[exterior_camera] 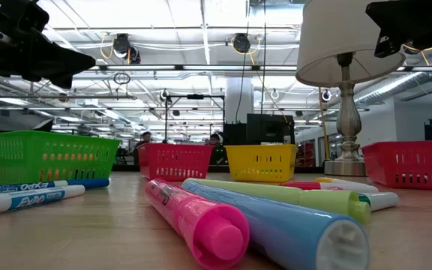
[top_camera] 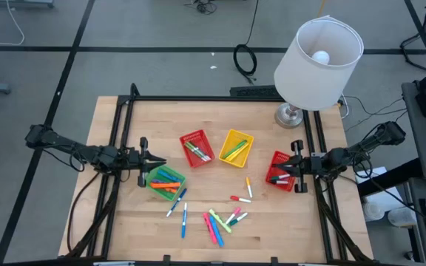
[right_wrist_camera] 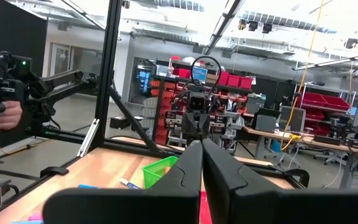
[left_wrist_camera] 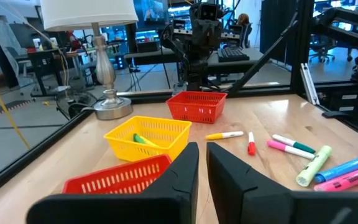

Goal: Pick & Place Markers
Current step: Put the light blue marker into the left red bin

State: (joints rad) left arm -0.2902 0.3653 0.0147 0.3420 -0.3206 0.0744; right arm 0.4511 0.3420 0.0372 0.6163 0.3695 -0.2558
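Several markers (top_camera: pixel 217 222) lie loose on the wooden table near its front edge, with two more (top_camera: pixel 244 192) toward the right. More markers fill the green basket (top_camera: pixel 165 181), and some lie in the left red basket (top_camera: pixel 196 148), the yellow basket (top_camera: pixel 235 146) and the right red basket (top_camera: pixel 279 171). My left gripper (top_camera: pixel 161 161) hangs level above the green basket's far edge. Its fingers (left_wrist_camera: pixel 182 177) stand a narrow gap apart, with nothing between them. My right gripper (top_camera: pixel 285 168) hangs above the right red basket, shut (right_wrist_camera: pixel 201 149) and empty.
A lamp with a white shade (top_camera: pixel 316 55) stands on its metal base (top_camera: pixel 291 114) at the table's far right corner. A black frame (top_camera: pixel 198 97) runs along the table's far edge and sides. A person's hand (right_wrist_camera: pixel 2 115) shows beyond the table.
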